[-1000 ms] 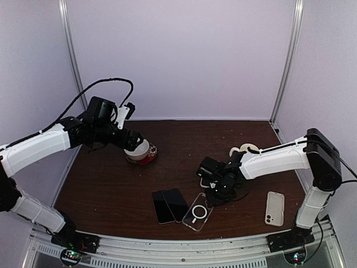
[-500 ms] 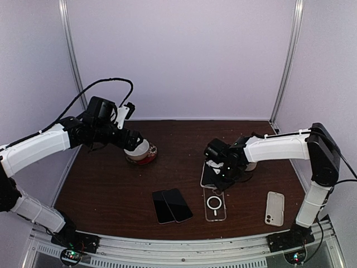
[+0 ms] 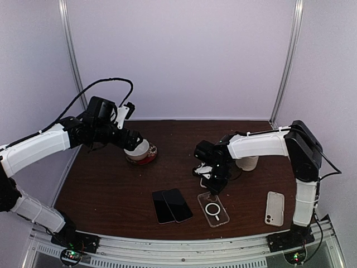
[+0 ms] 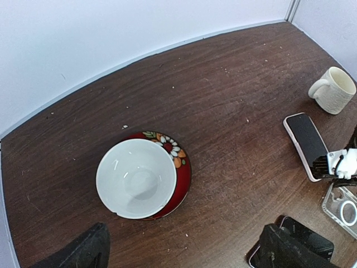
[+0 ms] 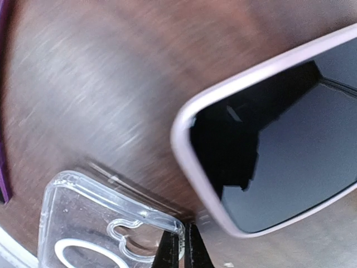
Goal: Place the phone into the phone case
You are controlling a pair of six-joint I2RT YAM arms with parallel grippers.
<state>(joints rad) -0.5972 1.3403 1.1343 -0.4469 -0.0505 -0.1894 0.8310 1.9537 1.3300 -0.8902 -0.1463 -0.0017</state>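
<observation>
right arm at work, centre right of the table [image 3: 111, 184]: my right gripper [image 5: 181, 248] is nipped shut on the thin rim of the clear phone case [image 5: 95, 234], at one corner, with the rest of the case lying on the wood. the lilac-edged phone [image 5: 290, 151] rests screen up just beside the case, its rounded corner close to the pinched lip, and is not yet inside. my left gripper [image 4: 184, 248] hangs wide and holds nothing above the white bowl [image 4: 136, 177] at the far left, well apart from the work. the step in hand, as i judge it, is squaring the case next to the phone. to do it well i should keep the pull low and slow so the soft rim does not flex or slip from the pinch, and line the case's long edges with the phone's. then i should let go cleanly before reaching for the phone.
</observation>
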